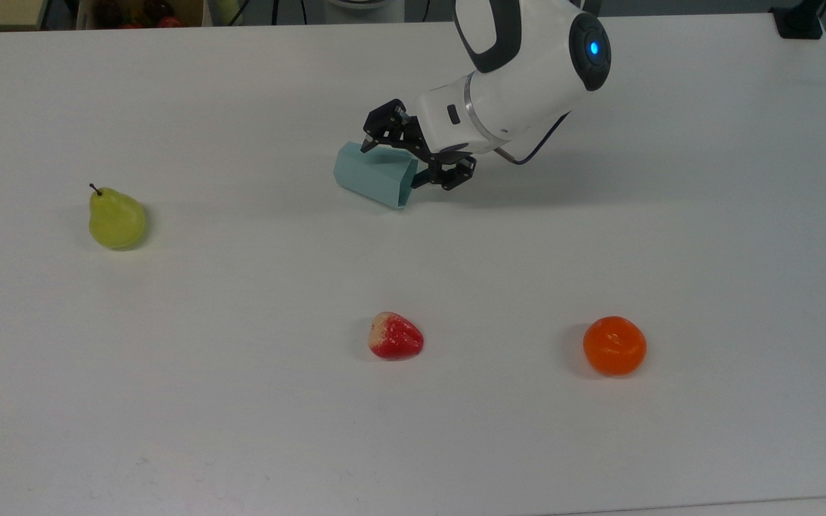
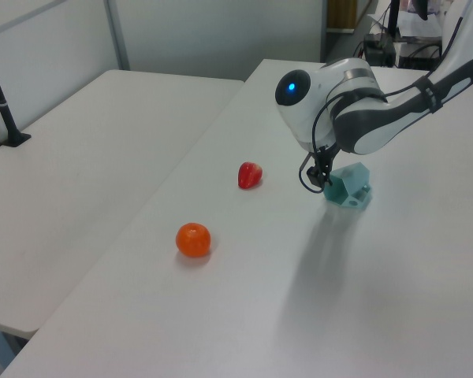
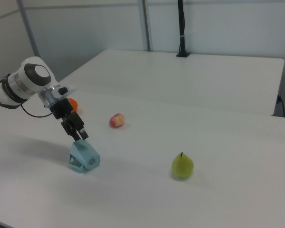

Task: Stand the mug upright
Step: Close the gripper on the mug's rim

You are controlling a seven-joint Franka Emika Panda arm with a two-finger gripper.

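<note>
The claw [image 1: 393,166], spread wide, straddles the rim of the toppled mug [image 1: 372,177], partly hiding its mouth.

Pear [image 1: 117,221]: yellow-green, dark stem, set far toward the top view's left on the white table [image 1: 241,430]
Strawberry [image 1: 395,336]: red with a pale end, laid near the table's middle
Orange [image 1: 614,346]: placed at the top view's right of the strawberry, well apart
Black post [image 3: 181,28]: mounted on a second table [image 3: 218,76]
</note>
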